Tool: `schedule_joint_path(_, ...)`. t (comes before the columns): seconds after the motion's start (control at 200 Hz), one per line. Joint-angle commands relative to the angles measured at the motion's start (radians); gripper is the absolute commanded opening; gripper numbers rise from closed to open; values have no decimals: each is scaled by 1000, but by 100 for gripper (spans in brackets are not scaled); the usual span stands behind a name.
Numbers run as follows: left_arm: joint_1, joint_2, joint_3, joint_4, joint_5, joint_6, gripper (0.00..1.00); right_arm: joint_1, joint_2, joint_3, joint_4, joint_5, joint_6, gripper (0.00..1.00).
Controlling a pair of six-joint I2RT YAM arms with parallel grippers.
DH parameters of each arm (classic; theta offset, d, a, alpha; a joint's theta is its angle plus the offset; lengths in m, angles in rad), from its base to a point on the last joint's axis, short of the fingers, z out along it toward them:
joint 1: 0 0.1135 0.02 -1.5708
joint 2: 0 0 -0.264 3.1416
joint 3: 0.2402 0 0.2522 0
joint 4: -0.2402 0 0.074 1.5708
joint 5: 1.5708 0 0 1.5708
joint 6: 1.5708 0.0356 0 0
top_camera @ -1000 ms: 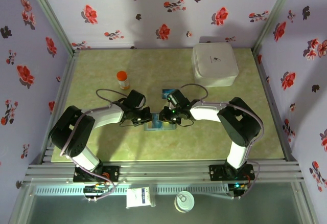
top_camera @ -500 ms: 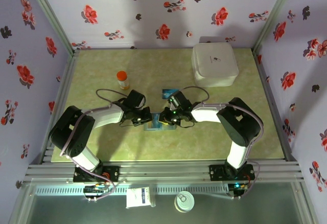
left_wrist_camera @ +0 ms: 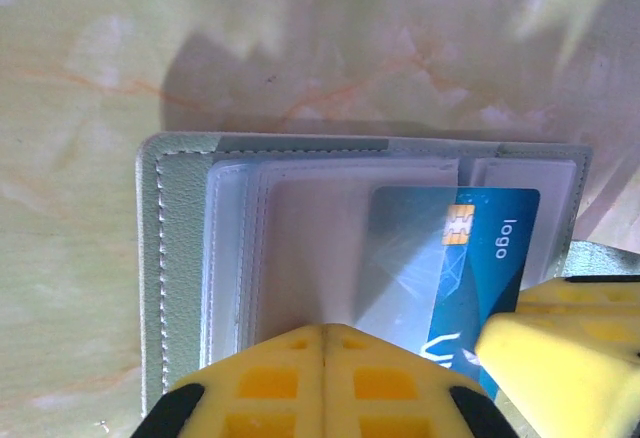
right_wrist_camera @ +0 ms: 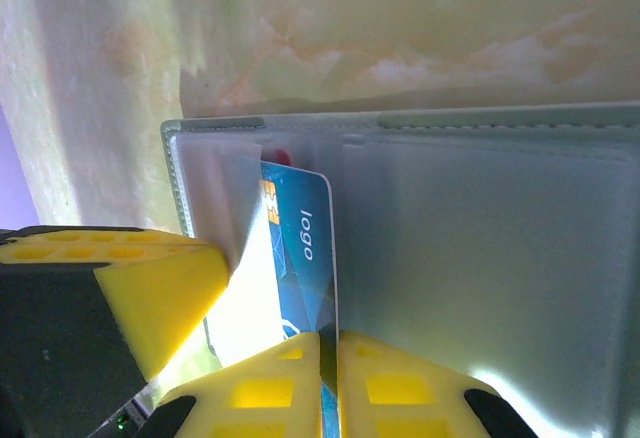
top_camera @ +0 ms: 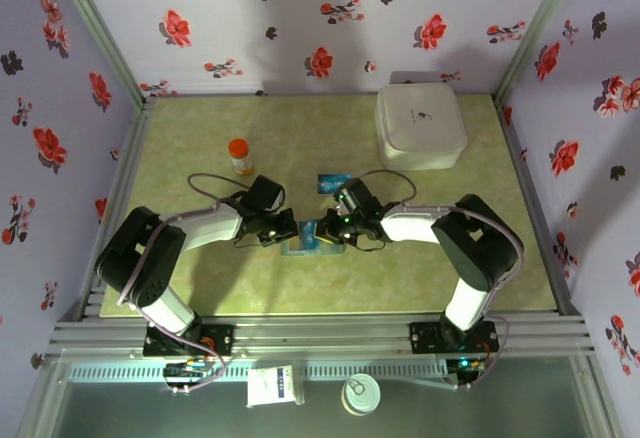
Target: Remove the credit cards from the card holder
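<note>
Pinching a blue plastic rectangular credit card (right_wrist_camera: 298, 258) with the right gripper (right_wrist_camera: 330, 343)
Its yellow fingers (right_wrist_camera: 395, 388) meet on the card's edge, the card lying partly out of a clear sleeve (left_wrist_camera: 310, 248); left gripper (left_wrist_camera: 325, 336), fingers pressed together, bears on the grey-green stitched bifold card holder (left_wrist_camera: 155, 258), open and flat on the green marbled table (top_camera: 200, 288), mid-table between the two arms
</note>
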Motion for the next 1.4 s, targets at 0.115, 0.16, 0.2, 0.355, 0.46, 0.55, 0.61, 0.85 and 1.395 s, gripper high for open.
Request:
schedule_joint_path(0.115, 0, -7, 6, -64, -29, 21, 0, -19, -69, -38, -96, 51, -34, 10)
schedule_joint_path(0.16, 0, -7, 5, -63, -29, 20, 0, -21, -83, -38, -109, 60, -40, 10)
schedule_joint_path(0.2, 0, -8, 6, -64, -30, 21, 0, -21, -96, -39, -117, 66, -47, 9)
schedule_joint_path(0.355, 0, -19, 27, -55, -24, 14, 0, -27, -134, -22, -146, 68, -93, 4)
schedule_joint_path(0.46, 0, -40, 45, -59, -25, 23, 0, -35, -157, 8, -205, 77, -144, 2)
schedule_joint_path(0.55, 0, -55, 54, -71, -25, 29, 0, -42, -182, 35, -275, 96, -209, 2)
schedule_joint_path(0.61, 0, -68, 56, -77, -25, 30, 1, -50, -194, 68, -337, 113, -266, 2)
schedule_joint_path(0.85, 4, -155, 19, -78, -49, 28, 6, -56, -199, 244, -639, 207, -681, 0)
schedule_joint_path(1.395, 27, -262, -86, -61, -63, 12, 8, -83, -89, 546, -968, 444, -1593, 0)
